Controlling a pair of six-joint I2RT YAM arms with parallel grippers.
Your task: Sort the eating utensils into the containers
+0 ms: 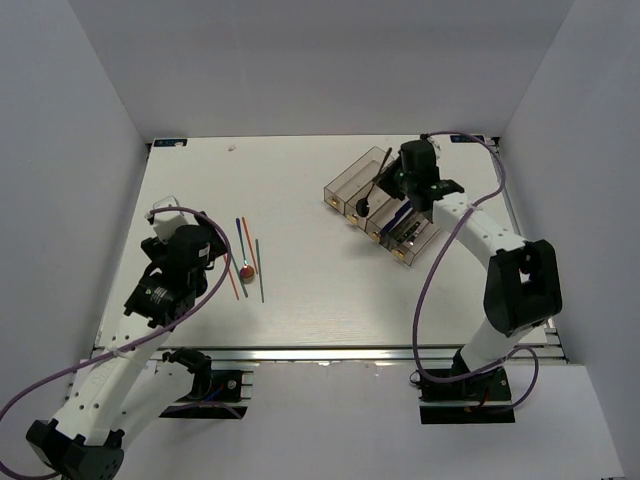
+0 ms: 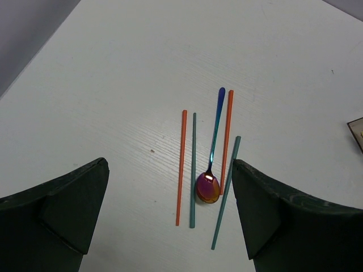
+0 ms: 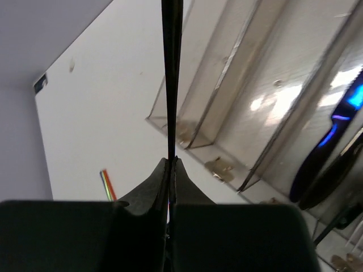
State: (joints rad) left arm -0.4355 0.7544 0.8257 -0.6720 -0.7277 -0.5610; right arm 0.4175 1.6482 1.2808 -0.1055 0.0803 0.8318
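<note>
Top external view first: the right tool [image 1: 397,184] is out over the containers [image 1: 350,172], four smoky bins joined side by side at the far right of the white counter [image 1: 300,180]. Its fingers are pressed together on the thin handle of a black spoon [image 1: 377,175], which slants over the second bin from the left. Right wrist view confirms it: the pads [image 3: 148,190] meet tight, with the black spoon's handle [image 3: 172,68] running straight up from between them. The translucent bins [image 3: 238,85] sit just beyond. A dark-blue knife [image 3: 340,113] lies inside one bin, with a black knife [image 3: 334,175] alongside.

Over on the other side, the left tool [image 1: 210,248] hovers above the counter with its fingers spread wide apart, gripping nothing. Left wrist view shows what lies below it. A red-bowled spoon [image 2: 208,187] with a blue handle rests flat. Two orange chopsticks [image 2: 181,167] and two green chopsticks [image 2: 193,170] lie beside it, roughly parallel.
</note>
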